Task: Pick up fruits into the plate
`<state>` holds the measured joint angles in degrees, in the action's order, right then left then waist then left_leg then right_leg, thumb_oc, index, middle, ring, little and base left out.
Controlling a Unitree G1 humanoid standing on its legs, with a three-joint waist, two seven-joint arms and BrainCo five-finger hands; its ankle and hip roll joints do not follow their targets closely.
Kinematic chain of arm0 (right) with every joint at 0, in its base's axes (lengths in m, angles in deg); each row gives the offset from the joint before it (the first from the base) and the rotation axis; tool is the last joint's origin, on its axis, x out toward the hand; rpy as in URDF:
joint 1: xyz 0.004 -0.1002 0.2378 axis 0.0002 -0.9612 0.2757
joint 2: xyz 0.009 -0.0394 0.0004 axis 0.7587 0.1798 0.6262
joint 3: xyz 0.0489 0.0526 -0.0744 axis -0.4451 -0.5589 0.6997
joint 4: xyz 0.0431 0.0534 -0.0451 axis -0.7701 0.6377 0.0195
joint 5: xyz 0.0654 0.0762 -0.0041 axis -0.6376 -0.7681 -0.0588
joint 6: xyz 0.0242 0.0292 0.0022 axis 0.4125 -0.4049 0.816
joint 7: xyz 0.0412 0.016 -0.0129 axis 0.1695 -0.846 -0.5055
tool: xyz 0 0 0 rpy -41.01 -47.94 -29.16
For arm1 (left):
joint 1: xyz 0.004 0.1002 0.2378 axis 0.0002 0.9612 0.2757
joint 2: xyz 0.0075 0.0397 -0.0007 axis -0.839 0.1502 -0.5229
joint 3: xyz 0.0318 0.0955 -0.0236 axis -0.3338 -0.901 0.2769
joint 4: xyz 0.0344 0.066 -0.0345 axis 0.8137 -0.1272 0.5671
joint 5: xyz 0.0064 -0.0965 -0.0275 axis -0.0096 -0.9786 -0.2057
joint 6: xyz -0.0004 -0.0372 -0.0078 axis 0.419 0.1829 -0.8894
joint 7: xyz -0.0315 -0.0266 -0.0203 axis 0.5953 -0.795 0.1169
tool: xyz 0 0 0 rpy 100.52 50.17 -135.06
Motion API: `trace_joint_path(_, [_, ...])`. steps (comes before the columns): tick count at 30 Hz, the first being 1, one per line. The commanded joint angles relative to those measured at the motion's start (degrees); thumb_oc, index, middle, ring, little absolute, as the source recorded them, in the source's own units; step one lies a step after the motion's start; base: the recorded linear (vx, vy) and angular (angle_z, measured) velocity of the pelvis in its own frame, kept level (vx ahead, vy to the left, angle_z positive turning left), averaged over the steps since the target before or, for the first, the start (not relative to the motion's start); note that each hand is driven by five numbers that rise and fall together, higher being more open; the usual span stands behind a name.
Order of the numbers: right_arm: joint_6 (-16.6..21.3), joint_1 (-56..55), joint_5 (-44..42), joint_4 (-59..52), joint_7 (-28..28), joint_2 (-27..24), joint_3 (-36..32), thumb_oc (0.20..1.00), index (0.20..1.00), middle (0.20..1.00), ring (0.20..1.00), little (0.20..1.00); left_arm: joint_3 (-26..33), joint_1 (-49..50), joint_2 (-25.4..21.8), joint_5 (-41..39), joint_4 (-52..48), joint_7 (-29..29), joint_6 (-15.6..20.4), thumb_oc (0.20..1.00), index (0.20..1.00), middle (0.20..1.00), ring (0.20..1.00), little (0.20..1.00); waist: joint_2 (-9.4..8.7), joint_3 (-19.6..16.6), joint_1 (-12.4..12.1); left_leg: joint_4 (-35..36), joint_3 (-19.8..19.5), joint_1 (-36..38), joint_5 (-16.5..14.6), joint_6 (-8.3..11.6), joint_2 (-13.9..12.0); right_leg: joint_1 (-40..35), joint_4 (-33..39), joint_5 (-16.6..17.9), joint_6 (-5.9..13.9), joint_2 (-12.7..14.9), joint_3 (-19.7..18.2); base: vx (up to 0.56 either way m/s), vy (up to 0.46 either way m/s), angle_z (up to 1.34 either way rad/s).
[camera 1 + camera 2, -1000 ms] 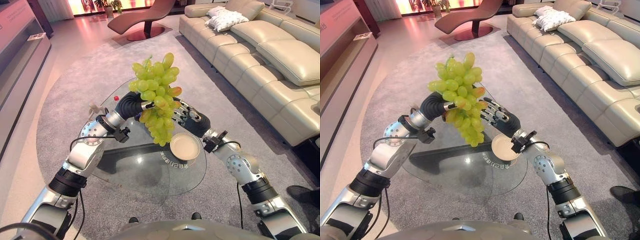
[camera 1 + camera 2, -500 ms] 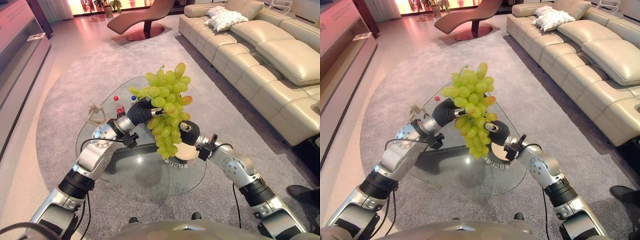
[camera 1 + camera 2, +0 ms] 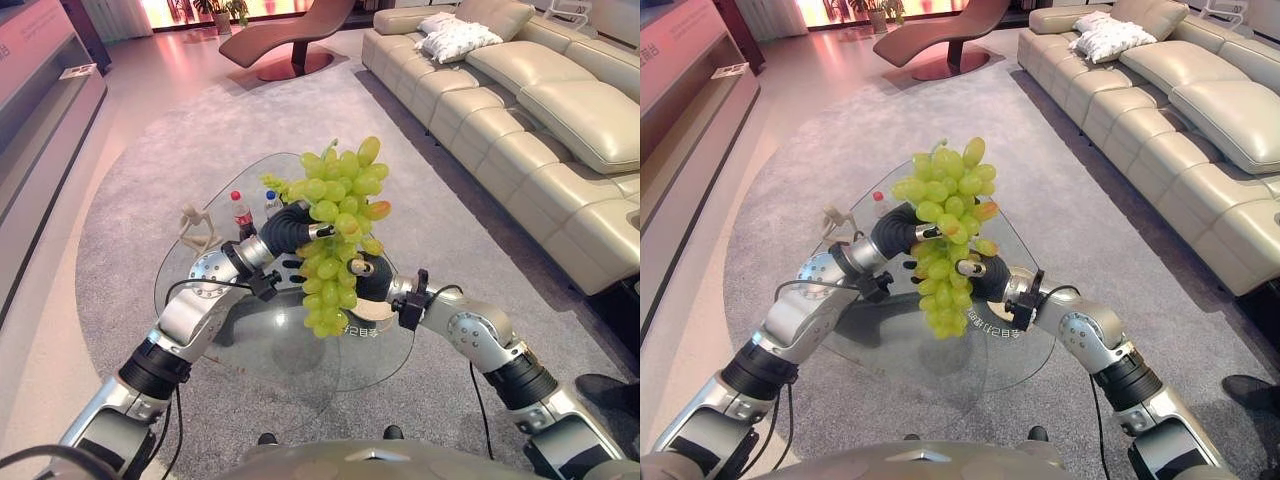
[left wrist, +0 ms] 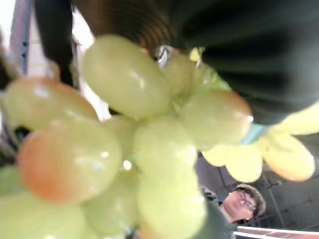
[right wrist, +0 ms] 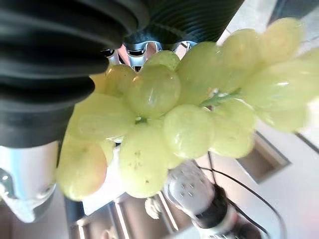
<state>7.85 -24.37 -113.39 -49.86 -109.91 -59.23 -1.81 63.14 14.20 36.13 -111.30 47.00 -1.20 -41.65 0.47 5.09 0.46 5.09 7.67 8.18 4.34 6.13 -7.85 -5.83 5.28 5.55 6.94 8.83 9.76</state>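
Note:
A big bunch of green grapes (image 3: pixel 338 225) hangs above the round glass table (image 3: pixel 262 345). My left hand (image 3: pixel 288 230) holds it up near its top, fingers curled into the cluster; the grapes (image 4: pixel 124 149) press right up against the left wrist view. My right hand (image 3: pixel 372 282) sits low against the bunch from the right side, and the grapes (image 5: pixel 164 114) lie just past its dark cover in the right wrist view. The cream plate is partly hidden behind the bunch and my right hand.
Two small bottles (image 3: pixel 240 210) and a pale figurine (image 3: pixel 197 228) stand on the table's far left part. A beige sofa (image 3: pixel 560 120) runs along the right, a lounge chair (image 3: pixel 290 35) stands far back. A person (image 4: pixel 241 204) appears in the left wrist view.
My left hand has carried the grapes rightward and lower, over where the plate stood. My right hand has moved left, up against the bunch, partly covering the plate.

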Motion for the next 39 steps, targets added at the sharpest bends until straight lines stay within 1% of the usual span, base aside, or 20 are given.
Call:
trace_joint_path(1, [0.25, 5.46, -5.0, -7.44, -4.08, 2.79, 0.9, 1.0, 1.0, 1.0, 1.0, 1.0, -1.37, -7.58, -1.59, 1.71, 1.56, -1.77, 2.67, 0.2, 0.2, 0.2, 0.2, 0.2, -2.22, 0.29, 0.64, -4.53, -2.83, -0.73, -8.49, -2.26, 2.27, -1.83, -5.86, -8.52, -0.3, -1.01, -1.28, 0.0, 0.0, 0.0])
trace_joint_path(6, [-1.34, 5.56, -5.46, -8.2, -3.55, 2.87, 1.87, 1.0, 1.0, 1.0, 1.0, 1.0, -2.1, -7.71, -1.5, 4.75, 3.68, -2.99, 3.77, 0.2, 0.2, 0.2, 0.2, 0.2, -2.26, 0.28, 0.85, -4.57, -2.8, -0.75, -8.45, -2.32, 2.28, -1.72, -5.9, -8.51, -0.34, -1.1, -1.66, 0.0, 0.003, -0.02])
trace_joint_path(7, [-1.45, 5.48, -5.83, -8.34, -2.78, 2.91, 2.13, 0.699, 0.699, 0.699, 0.699, 0.699, -2.31, -7.58, -1.51, 5.61, 3.88, -3.17, 4.05, 0.2, 0.2, 0.2, 0.2, 0.2, -2.26, 0.25, 0.85, -4.49, -2.86, -0.71, -8.47, -2.34, 2.32, -1.71, -5.88, -8.5, -0.34, -1.14, -1.74, 0.0, 0.007, -0.06])
trace_joint_path(8, [-1.38, 5.3, -6.08, -8.51, -2.06, 2.93, 2.33, 0.2, 0.2, 0.2, 0.2, 0.2, -2.41, -7.59, -1.45, 5.89, 3.99, -3.23, 4.13, 0.2, 0.2, 0.2, 0.2, 0.2, -2.27, 0.25, 0.87, -4.5, -2.89, -0.71, -8.48, -2.35, 2.33, -1.71, -5.88, -8.51, -0.35, -1.15, -1.79, 0.0, 0.007, -0.04])
trace_joint_path(19, [0.24, 4.01, -5.35, -7.91, -0.79, 4.3, 2.19, 0.2, 0.2, 0.2, 0.2, 0.2, -2.8, -7.27, -0.89, 7.96, 5.01, -4.36, 3.98, 0.2, 0.2, 0.2, 0.2, 0.2, -2.24, 0.68, 1.18, -4.84, -2.52, -0.71, -8.51, -2.38, 2.19, -1.63, -6.13, -8.58, -0.3, -1.13, -1.95, 0.0, 0.001, 0.0])
trace_joint_path(21, [0.56, 3.82, -5.22, -8.09, -0.68, 4.62, 2.14, 0.2, 0.2, 0.2, 0.2, 0.2, -2.83, -6.87, -0.71, 8.49, 4.71, -4.51, 3.41, 0.2, 0.2, 0.2, 0.2, 0.2, -2.21, 0.85, 1.14, -4.8, -2.57, -0.61, -8.57, -2.42, 2.22, -1.62, -6.19, -8.6, -0.29, -1.15, -1.9, 0.0, 0.0, 0.0])
trace_joint_path(30, [0.87, 3.56, -5.91, -8.31, 0.62, 4.92, 1.54, 0.2, 0.2, 0.2, 0.2, 0.2, -2.49, -5.75, -0.35, 9.22, 6.28, -4.46, 3.39, 0.2, 0.2, 0.2, 0.2, 0.2, -2.13, 0.88, 1.14, -4.91, -2.57, -0.64, -8.65, -2.45, 2.28, -1.67, -6.2, -8.7, -0.37, -1.19, -1.93, 0.0, 0.0, 0.0])
trace_joint_path(33, [1.2, 3.06, -5.89, -8.35, 1.22, 5.07, 1.22, 0.2, 0.2, 0.2, 0.2, 0.2, -1.83, -5.14, 0.07, 7.49, 6.28, -4.87, 1.56, 0.2, 0.2, 0.2, 0.2, 0.2, -2.09, 0.91, 1.15, -4.87, -2.66, -0.62, -8.64, -2.47, 2.26, -1.66, -6.23, -8.77, -0.4, -1.27, -2.04, 0.0, 0.0, 0.0])
trace_joint_path(34, [1.29, 2.87, -5.95, -8.37, 1.56, 5.15, 1.02, 0.2, 0.2, 0.2, 0.2, 0.2, -1.68, -4.84, 0.3, 7.15, 6.59, -4.45, 1.45, 0.219, 0.219, 0.219, 0.219, 0.219, -2.06, 0.91, 1.17, -4.9, -2.68, -0.62, -8.65, -2.48, 2.25, -1.67, -6.24, -8.8, -0.42, -1.29, -2.06, 0.0, 0.0, 0.0])
trace_joint_path(35, [1.44, 2.76, -6.09, -8.45, 2.02, 5.26, 0.82, 0.2, 0.2, 0.2, 0.2, 0.2, -1.48, -4.49, 0.46, 6.77, 6.78, -4.25, 1.22, 0.9, 0.9, 0.9, 0.9, 0.9, -2.03, 0.93, 1.14, -4.92, -2.74, -0.65, -8.62, -2.48, 2.26, -1.69, -6.22, -8.79, -0.45, -1.32, -2.08, 0.0, 0.0, 0.0])
trace_joint_path(36, [1.73, 2.54, -6.13, -8.56, 2.29, 5.19, 0.47, 0.2, 0.2, 0.2, 0.2, 0.2, -1.3, -4.03, 0.52, 6.68, 6.74, -4.19, 1.13, 1.0, 1.0, 1.0, 1.0, 1.0, -2.0, 0.95, 1.1, -4.88, -2.81, -0.64, -8.62, -2.48, 2.27, -1.71, -6.2, -8.79, -0.47, -1.34, -2.05, 0.0, 0.0, 0.0])
trace_joint_path(39, [3.08, 2.16, -5.76, -8.65, 1.53, 4.85, -0.38, 0.2, 0.2, 0.2, 0.2, 0.2, -0.74, -3.05, 0.42, 6.71, 6.61, -4.64, 1.83, 1.0, 1.0, 1.0, 1.0, 1.0, -1.92, 1.09, 1.04, -4.85, -2.87, -0.7, -8.56, -2.45, 2.28, -1.74, -6.15, -8.77, -0.5, -1.34, -1.97, 0.0, 0.0, 0.0])
